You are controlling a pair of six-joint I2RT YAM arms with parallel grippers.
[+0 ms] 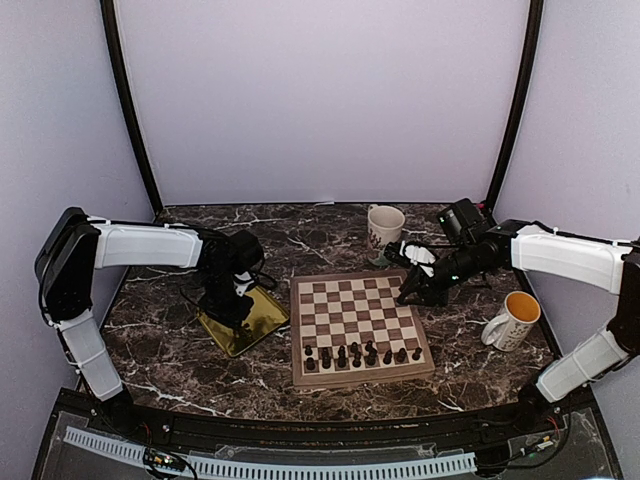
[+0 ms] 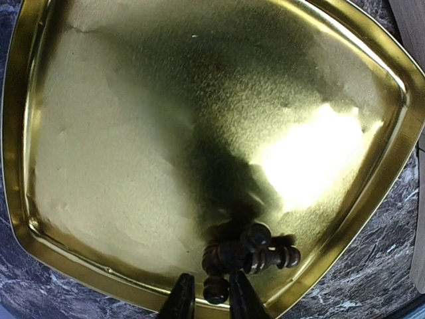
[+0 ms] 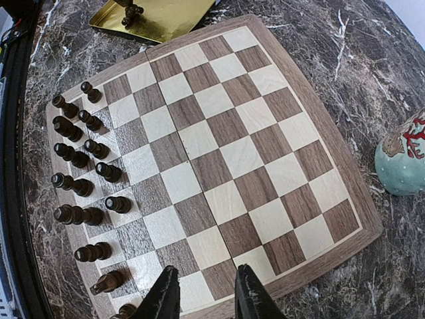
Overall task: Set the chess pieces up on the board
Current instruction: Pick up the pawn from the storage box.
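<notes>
Your left end effector (image 2: 211, 284) hangs low over the shiny gold square tray (image 2: 133, 133). The tray lies on the dark marble-patterned desk (image 1: 170, 350), just to the left of the square wooden chessboard with brown and cream squares (image 3: 219, 153). In one corner of the tray, at the bottom of the left wrist view, a small heap of dark brown chess pieces (image 2: 249, 252) lies tumbled together. One piece from that heap sits right between the two dark fingertips (image 2: 180, 299). The fingertips stand narrow on either side of it, but the wrist view cuts them off at the frame's edge. You cannot tell whether they are clenched on the piece or only flanking it.

Your right end effector (image 3: 207, 274) hovers over the right-hand edge of the chessboard. It is released, and only chequered squares and the light rim show in the gap.

The other dark brown chess pieces stand on the chessboard in two rows along the side nearest the arm bases, one to a square as far as the top view shows.

A pale mug with a red coral pattern (image 1: 385, 225) stands on the desk just beyond the board's far right corner. A white mug with a yellow inside (image 1: 513, 320) stands on the desk to the right of the board, apart from it.
</notes>
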